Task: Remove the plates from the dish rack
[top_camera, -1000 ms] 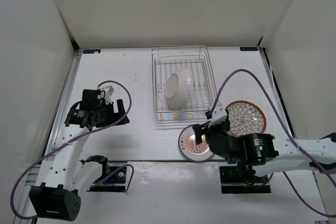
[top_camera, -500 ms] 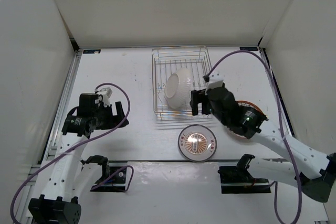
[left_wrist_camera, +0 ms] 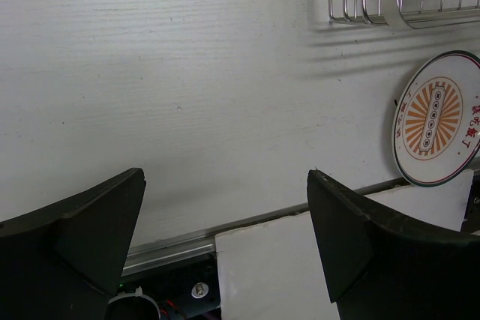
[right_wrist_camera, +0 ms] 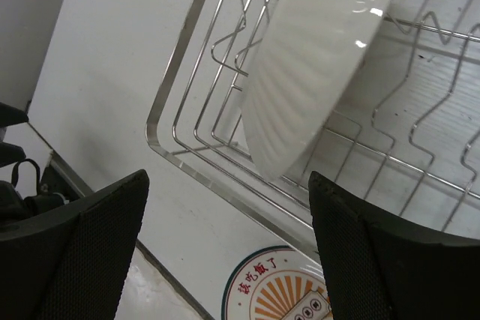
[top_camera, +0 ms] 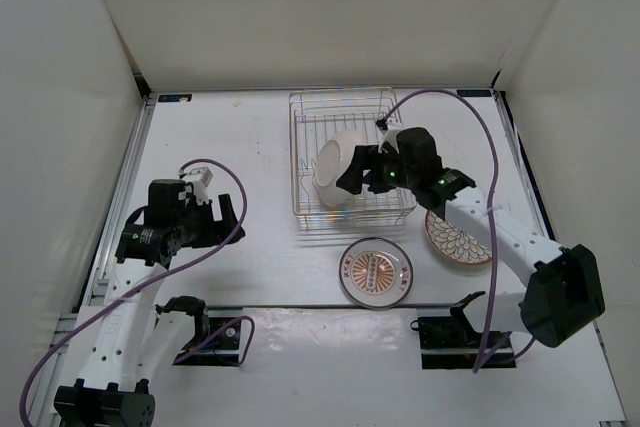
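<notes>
worktop [top_camera: 230, 127]: big white surface with white walls round it, fills most of the overhead view. Everything sits in the middle-to-right part.

dish rack [top_camera: 345, 107]: silver wire basket, upper centre of the overhead frame, toward the back of the worktop.

white-backed plate [top_camera: 330, 169]: the only one I can see in the dish rack. It's up on its edge in the left part, leaning over among the wire dividers [right_wrist_camera: 420, 121]. Only the plain white back shows, so no idea what the face looks like.

petal plate [top_camera: 458, 244]: orange-brown with white petals, flat on the worktop, face up. Lower right of the rack and outside it, with the right arm crossing over part of it.

pale plate [top_camera: 375, 271]: dark rim, orange motif in the middle, also flat and face up. Just below the rack's near edge, beside the petal plate.

right end effector [top_camera: 362, 177]: over the near half of the rack, right next to the leaning plate. Fingers spread wide with nothing in them. From its own camera the plate sits ahead of the fingers, not touching as far as I can tell.

left end effector [top_camera: 234, 215]: left side of the frame, well away from the rack. Wide open too, holding nothing, only bare worktop under it.
</notes>
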### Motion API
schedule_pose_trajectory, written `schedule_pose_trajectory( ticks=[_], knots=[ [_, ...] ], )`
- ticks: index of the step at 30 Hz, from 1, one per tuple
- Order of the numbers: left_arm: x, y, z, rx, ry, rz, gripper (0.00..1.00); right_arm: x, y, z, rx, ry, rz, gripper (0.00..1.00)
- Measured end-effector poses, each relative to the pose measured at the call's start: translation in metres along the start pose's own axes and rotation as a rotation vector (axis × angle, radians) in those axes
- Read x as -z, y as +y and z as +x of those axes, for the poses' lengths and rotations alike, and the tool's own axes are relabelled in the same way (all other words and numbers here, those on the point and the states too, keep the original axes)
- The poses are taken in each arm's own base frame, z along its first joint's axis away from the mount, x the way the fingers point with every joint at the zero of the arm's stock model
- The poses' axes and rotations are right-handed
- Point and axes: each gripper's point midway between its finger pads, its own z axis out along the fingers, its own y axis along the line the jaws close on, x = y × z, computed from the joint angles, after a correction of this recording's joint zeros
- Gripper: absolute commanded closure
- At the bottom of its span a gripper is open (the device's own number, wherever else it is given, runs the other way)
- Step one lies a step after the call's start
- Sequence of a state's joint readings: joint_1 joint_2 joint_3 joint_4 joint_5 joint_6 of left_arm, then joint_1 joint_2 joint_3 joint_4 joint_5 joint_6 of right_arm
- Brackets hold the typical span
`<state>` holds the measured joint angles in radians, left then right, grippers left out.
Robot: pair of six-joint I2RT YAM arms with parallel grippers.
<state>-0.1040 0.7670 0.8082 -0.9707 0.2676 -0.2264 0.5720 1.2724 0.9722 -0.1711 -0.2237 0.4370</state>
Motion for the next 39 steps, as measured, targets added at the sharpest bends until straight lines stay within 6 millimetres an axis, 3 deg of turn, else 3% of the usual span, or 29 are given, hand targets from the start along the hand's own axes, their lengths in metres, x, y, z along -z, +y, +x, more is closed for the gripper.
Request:
schedule_pose_trajectory(
  ticks=[10, 15, 21, 25, 32, 39],
  knots=[
    [-0.002, -0.001, 0.001, 0.004, 0.014, 0.006, 0.0, -0.029, 0.005, -0.005, -0.044, 0.05, -0.089, 0.15],
    [-0.002, -0.001, 0.001, 0.004, 0.014, 0.007, 0.0, -0.039, 0.006, -0.011, -0.044, 0.061, -0.103, 0.4],
    [-0.003, -0.001, 0.002, 0.006, 0.023, 0.006, 0.0, -0.048, 0.012, -0.022, -0.037, 0.055, -0.133, 0.53],
    [-0.003, -0.001, 0.002, 0.006, 0.023, 0.006, 0.0, -0.048, 0.013, -0.025, -0.027, 0.047, -0.138, 0.74],
    [-0.003, -0.001, 0.002, 0.006, 0.024, 0.006, 0.0, -0.053, 0.022, -0.041, -0.006, 0.048, -0.161, 1.0],
    [-0.003, -0.001, 0.002, 0.006, 0.024, 0.006, 0.0, -0.063, 0.028, -0.047, -0.026, 0.103, -0.17, 1.0]
  ],
)
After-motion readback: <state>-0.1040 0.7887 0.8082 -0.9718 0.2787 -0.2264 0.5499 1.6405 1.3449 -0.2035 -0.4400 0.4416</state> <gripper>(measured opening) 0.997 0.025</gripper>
